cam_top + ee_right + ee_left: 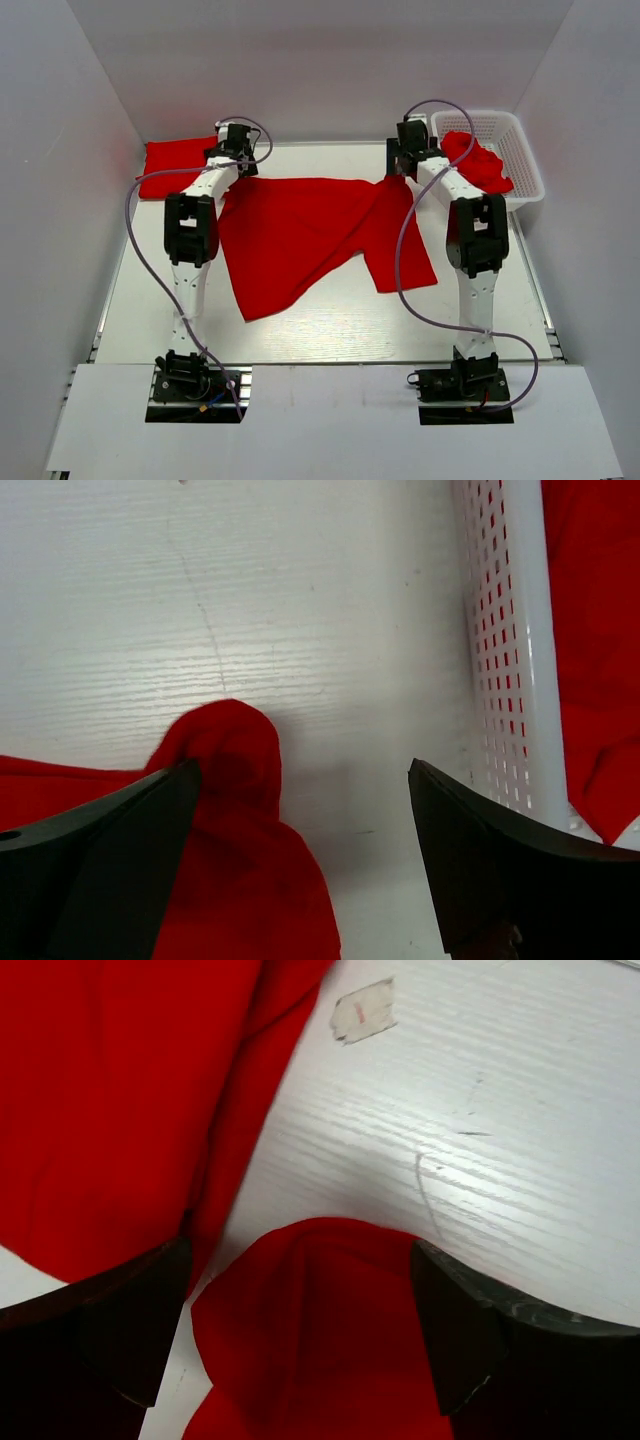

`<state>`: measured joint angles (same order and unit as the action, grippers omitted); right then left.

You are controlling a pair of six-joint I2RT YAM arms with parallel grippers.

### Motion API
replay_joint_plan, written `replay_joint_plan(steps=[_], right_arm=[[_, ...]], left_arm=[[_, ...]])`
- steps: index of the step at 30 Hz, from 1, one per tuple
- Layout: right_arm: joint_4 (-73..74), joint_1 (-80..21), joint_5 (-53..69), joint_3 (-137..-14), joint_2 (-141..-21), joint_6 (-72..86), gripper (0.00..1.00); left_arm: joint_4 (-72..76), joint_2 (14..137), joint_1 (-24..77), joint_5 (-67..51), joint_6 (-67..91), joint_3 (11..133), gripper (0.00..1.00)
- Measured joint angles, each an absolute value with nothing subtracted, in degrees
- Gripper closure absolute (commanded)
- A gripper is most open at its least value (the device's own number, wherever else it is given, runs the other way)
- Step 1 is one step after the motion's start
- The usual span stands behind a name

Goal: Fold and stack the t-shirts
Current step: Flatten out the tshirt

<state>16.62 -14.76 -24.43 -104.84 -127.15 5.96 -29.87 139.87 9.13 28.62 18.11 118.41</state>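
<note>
A red t-shirt (300, 235) lies spread and rumpled on the table between the two arms. My left gripper (232, 152) is over its far left corner. In the left wrist view the gripper (300, 1340) is open, with a rounded fold of the shirt (320, 1330) lying between the fingers (455, 1330). My right gripper (405, 160) is over the far right corner. In the right wrist view it (300, 850) is open, with a bunched tip of the shirt (235, 770) against the left finger (120, 850). A folded red shirt (175, 165) lies at the far left.
A white lattice basket (525, 160) stands at the far right with a crumpled red shirt (478, 162) in it; its wall (500, 650) is just right of my right gripper. A scrap of tape (362, 1010) is stuck to the table. White walls enclose the table.
</note>
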Motion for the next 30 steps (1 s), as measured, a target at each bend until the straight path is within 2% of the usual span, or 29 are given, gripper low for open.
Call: replay_joint_plan(steps=[7,15,22,27,30], right_arm=[[20.6,-14.74,-19.79,-105.21,-122.83,4.91,0.1],[23.66,-15.03,-14.63,-91.02,-102.78,5.72,0.1],[24.6,-14.96,-12.16,-69.58,-85.49,10.11,0.1],[23.55,-14.96,-10.31,-57.28,-75.85,14.92,0.1],[23.42,-14.9,-9.8,-52.34,-70.24,16.88,0.1]], left_arm=[[-30.68,134.5,8.91,20.93,13.28,117.43,0.0],[-39.55,114.89,8.97,12.01,12.32,111.09,0.0],[-41.52,88.47,9.56,6.0,17.52,78.87,0.0],[-39.86,73.71,10.31,1.06,21.96,56.31,0.0],[-41.5,66.98,10.66,-1.87,24.01,47.48,0.0]])
